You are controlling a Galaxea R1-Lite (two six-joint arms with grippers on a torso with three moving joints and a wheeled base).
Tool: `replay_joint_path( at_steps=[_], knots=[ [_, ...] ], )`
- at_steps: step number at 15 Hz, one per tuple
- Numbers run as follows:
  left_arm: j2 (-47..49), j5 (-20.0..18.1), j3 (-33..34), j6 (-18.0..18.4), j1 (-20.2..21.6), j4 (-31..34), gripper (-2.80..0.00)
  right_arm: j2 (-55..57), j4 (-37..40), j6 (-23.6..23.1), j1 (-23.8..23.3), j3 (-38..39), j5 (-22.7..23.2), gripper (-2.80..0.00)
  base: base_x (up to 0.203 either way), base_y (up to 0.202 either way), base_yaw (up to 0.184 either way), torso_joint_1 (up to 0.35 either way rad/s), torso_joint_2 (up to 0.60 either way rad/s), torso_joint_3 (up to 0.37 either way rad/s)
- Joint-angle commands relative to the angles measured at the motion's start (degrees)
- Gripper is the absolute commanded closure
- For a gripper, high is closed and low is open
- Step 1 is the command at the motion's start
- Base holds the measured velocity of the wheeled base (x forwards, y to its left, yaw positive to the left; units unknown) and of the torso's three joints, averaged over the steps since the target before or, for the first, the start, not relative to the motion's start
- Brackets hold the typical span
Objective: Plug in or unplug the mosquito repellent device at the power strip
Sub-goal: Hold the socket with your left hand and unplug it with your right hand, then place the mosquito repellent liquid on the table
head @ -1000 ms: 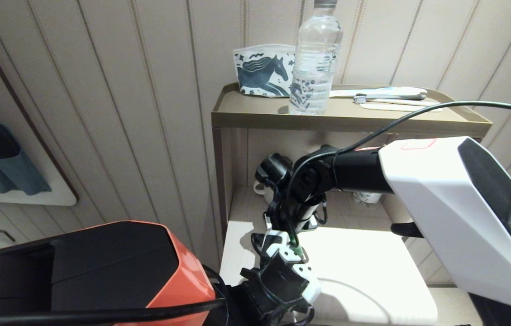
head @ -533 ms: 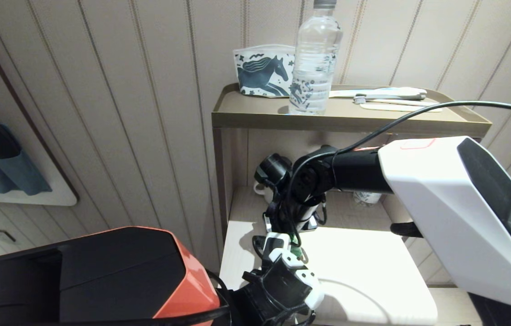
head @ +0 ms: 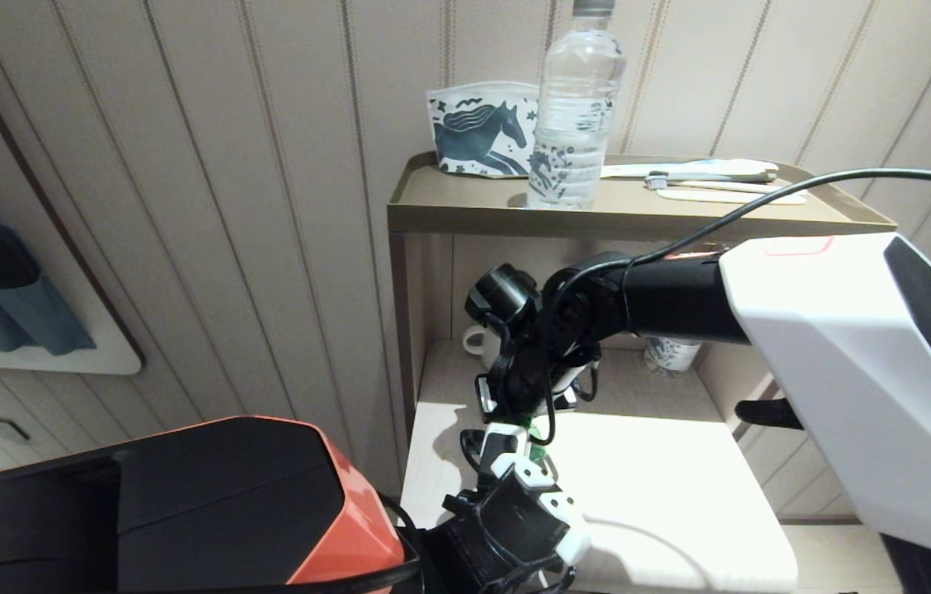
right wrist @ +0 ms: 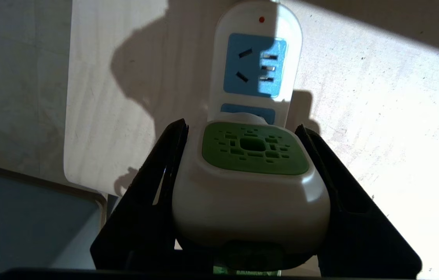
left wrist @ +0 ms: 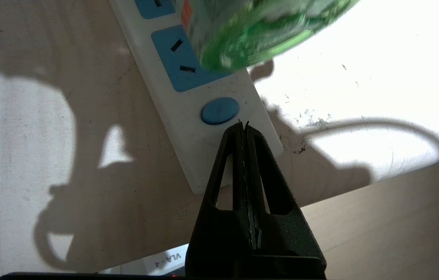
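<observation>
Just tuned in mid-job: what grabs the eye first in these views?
The right hand is clamped around the white-and-green mosquito repellent device, held right over the power strip on the pale lower shelf. The left hand, fingers shut, has its tip at the strip's end beside the round blue button. Up on the top shelf stands a clear water bottle by a horse-print pouch.

Right tool (head: 519, 417) with mosquito repellent device (right wrist: 248, 186) lifted slightly; left tool (left wrist: 242, 125) nudged down toward power strip (left wrist: 188, 112).
</observation>
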Motion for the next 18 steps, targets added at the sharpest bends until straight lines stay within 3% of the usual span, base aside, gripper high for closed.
replay_joint_path(
  at_steps=[1,8,11,15,18],
  knots=[
    [0.81,0.05,0.01,-0.24,-0.01,0.0,0.0,-0.92,0.25,0.11,-0.02,-0.03,-0.18,0.0,0.0,0.0,0.0,0.0,0.0,0.0],
    [-1.13,0.05,0.09,0.02,-0.01,0.0,0.0,-3.38,0.96,-0.07,-0.46,0.05,-0.27,0.0,0.0,0.0,0.0,0.0,0.0,0.0],
    [-7.24,0.61,0.3,2.4,0.06,0.5,0.0,-6.11,4.03,0.11,-0.37,0.23,-0.27,0.0,0.0,0.0,0.0,0.0,0.0,0.0],
    [-16.76,5.21,-0.19,8.47,1.14,0.85,0.0,-10.05,6.56,0.52,-0.55,1.1,-0.3,0.0,0.0,0.0,0.0,0.0,0.0,0.0],
    [-21.83,5.81,-0.77,9.51,2.55,3.14,0.0,-11.82,7.53,0.67,-0.66,2.64,-0.48,0.0,0.0,0.0,0.0,0.0,0.0,0.0]
  ],
)
